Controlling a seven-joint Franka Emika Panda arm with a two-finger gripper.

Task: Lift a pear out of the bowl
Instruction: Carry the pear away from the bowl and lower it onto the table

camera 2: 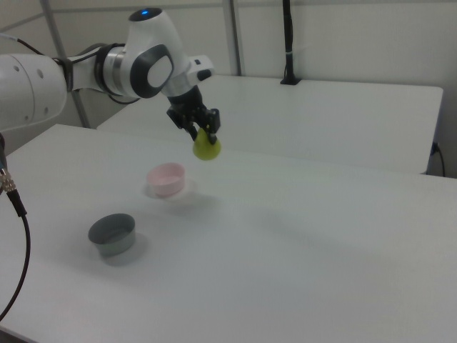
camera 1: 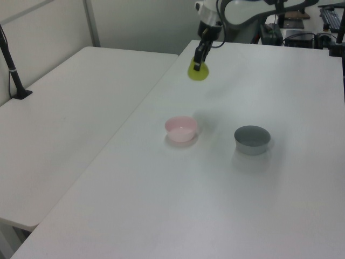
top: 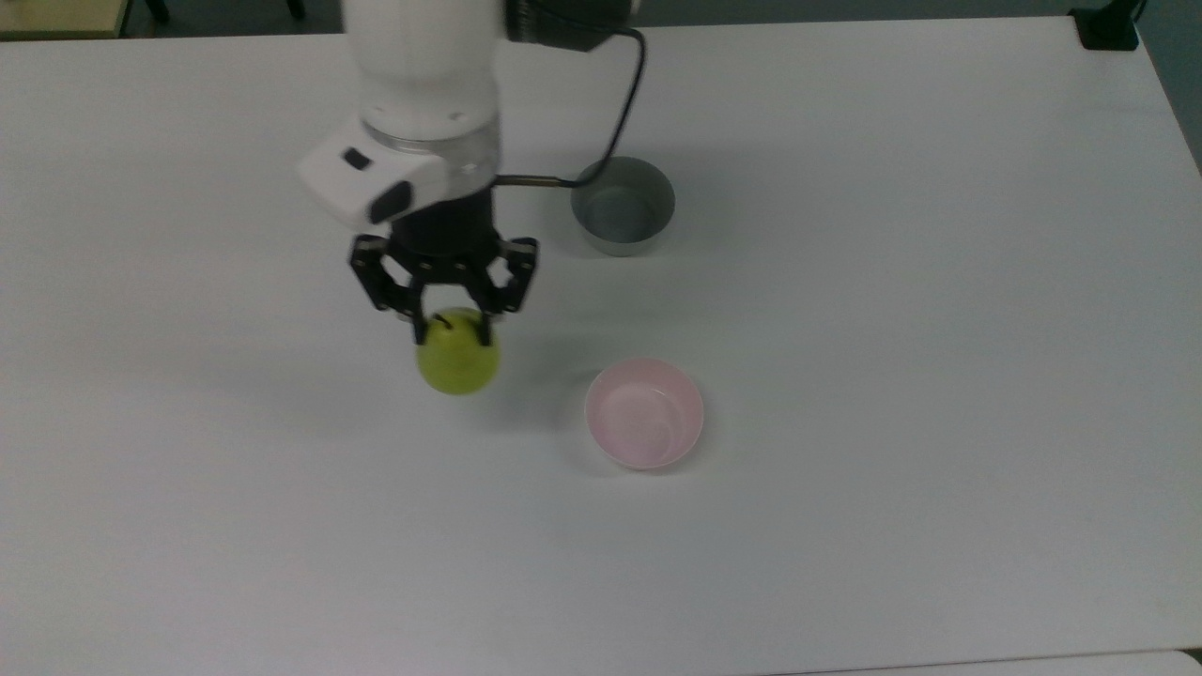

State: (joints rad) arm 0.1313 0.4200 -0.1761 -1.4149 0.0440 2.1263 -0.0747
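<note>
Evidently hand (top: 452,330) grips pear (top: 458,362) aloft.

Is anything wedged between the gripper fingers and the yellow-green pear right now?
Nothing visible: the gripper is shut directly on the yellow-green pear near its stem, holding it in the air clear of the pale pink bowl.

The yellow-green pear (top: 457,362) hangs stem-up, pinched near its top between the fingers of the end effector (top: 452,331), clear of the surface. The pale pink bowl (top: 644,411), upright with nothing in it, sits below the end effector toward the top view's right.
</note>
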